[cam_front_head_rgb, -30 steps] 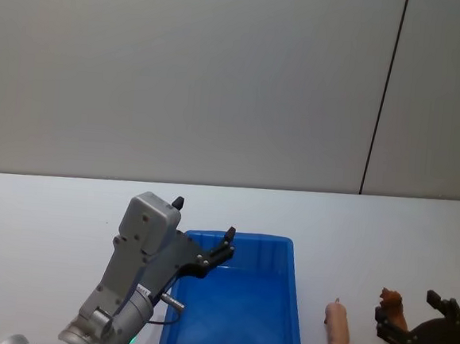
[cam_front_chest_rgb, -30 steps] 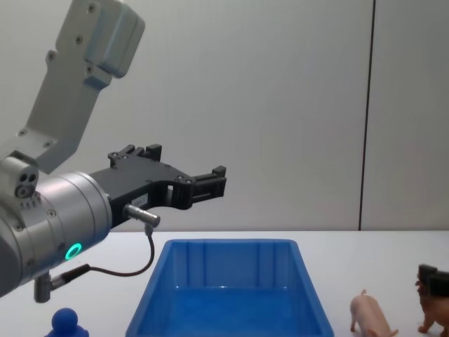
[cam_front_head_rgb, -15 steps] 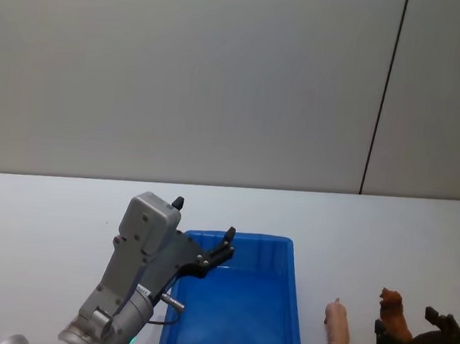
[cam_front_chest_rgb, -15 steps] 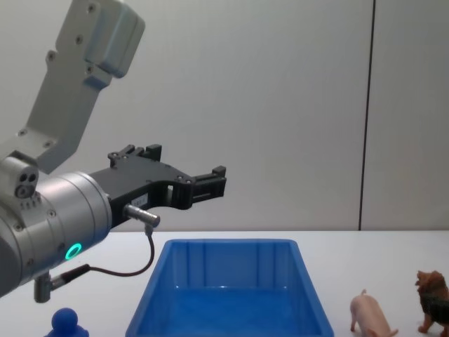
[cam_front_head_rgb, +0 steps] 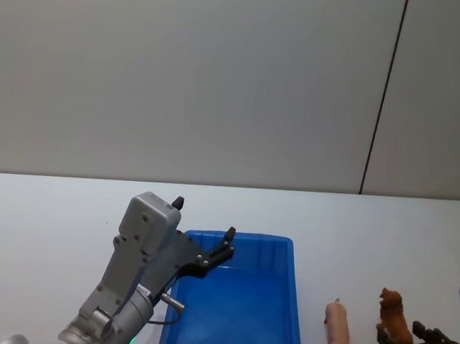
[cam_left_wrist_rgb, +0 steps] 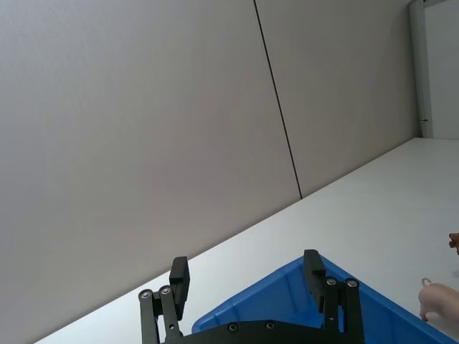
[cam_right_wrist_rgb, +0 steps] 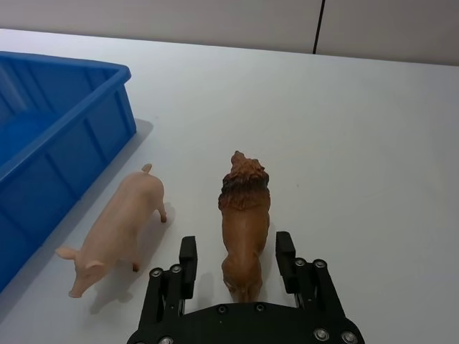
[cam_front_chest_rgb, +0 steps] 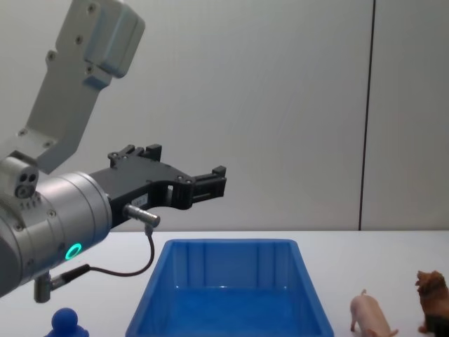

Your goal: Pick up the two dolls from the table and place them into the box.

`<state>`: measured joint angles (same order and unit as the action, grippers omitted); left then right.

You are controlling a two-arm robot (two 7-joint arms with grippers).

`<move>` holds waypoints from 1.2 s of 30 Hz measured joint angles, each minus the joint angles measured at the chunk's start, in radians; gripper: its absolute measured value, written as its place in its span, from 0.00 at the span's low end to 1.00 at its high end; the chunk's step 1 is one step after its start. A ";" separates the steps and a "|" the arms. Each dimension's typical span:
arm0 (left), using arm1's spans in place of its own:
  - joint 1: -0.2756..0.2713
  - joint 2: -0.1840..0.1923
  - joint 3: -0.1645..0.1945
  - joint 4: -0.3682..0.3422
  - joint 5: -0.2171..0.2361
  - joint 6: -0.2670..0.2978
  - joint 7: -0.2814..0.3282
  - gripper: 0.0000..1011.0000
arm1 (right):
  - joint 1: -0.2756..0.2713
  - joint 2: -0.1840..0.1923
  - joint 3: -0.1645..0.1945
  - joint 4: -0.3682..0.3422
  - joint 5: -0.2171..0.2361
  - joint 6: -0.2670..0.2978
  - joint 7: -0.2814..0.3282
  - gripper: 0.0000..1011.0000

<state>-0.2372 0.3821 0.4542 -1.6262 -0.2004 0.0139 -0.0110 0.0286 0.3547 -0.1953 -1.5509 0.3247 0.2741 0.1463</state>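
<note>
The fingers [cam_right_wrist_rgb: 188, 259] of the right gripper [cam_right_wrist_rgb: 236, 244] are spread, one on each side of the hindquarters of the reddish-brown animal [cam_right_wrist_rgb: 245, 208], which is not pinched and stands on the worktop [cam_right_wrist_rgb: 373, 143]. Just beside one finger the pink pig [cam_right_wrist_rgb: 118, 231] is seen, and beyond it the blue box [cam_right_wrist_rgb: 68, 132]. The left gripper [cam_left_wrist_rgb: 246, 271], fingers also spread, is held in the air over the box.
</note>
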 joint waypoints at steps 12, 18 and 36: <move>0.000 0.000 0.000 0.000 0.000 0.000 0.000 0.99 | 0.001 -0.004 0.003 0.006 -0.001 -0.001 -0.022 0.31; 0.000 0.000 0.000 0.000 0.000 0.000 0.000 0.99 | -0.001 -0.003 0.004 -0.015 -0.013 -0.023 -0.031 0.28; 0.000 0.000 0.000 0.000 0.000 0.000 0.000 0.99 | 0.043 -0.029 -0.015 -0.104 -0.062 -0.083 0.050 0.28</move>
<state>-0.2372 0.3821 0.4543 -1.6262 -0.2004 0.0139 -0.0109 0.0716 0.3252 -0.2106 -1.6553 0.2624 0.1914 0.1962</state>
